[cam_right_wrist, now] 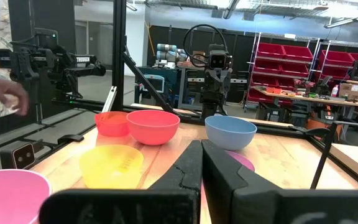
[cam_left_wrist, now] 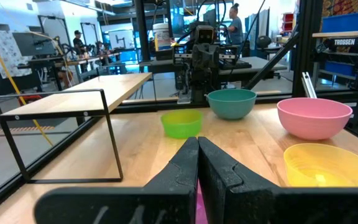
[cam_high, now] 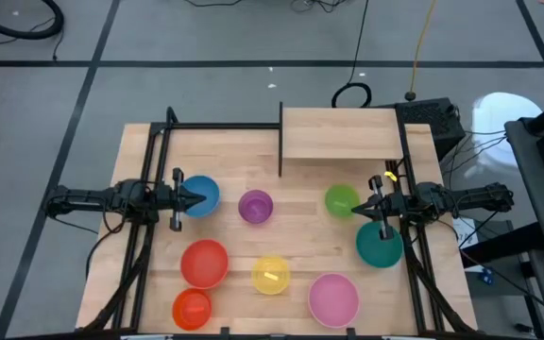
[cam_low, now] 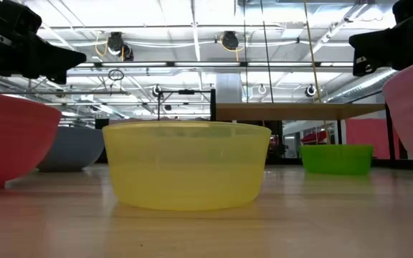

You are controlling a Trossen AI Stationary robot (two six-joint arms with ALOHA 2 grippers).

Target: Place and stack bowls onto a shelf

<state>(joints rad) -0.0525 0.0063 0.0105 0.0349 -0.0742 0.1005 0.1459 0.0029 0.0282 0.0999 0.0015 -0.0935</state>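
Both tools, left and right, closed empty; yellow bowl translucent, round.

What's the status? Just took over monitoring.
Left gripper shut, over blue bowl. Right gripper shut beside green bowl. Shelf bare, approach unobstructed.

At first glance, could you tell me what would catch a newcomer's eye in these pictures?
Bright bowls dot the pale tabletop: the pink bowl, yellow bowl and red bowl nearest its front edge. The empty shelf stands at the back, and the shut left gripper and right gripper face each other.
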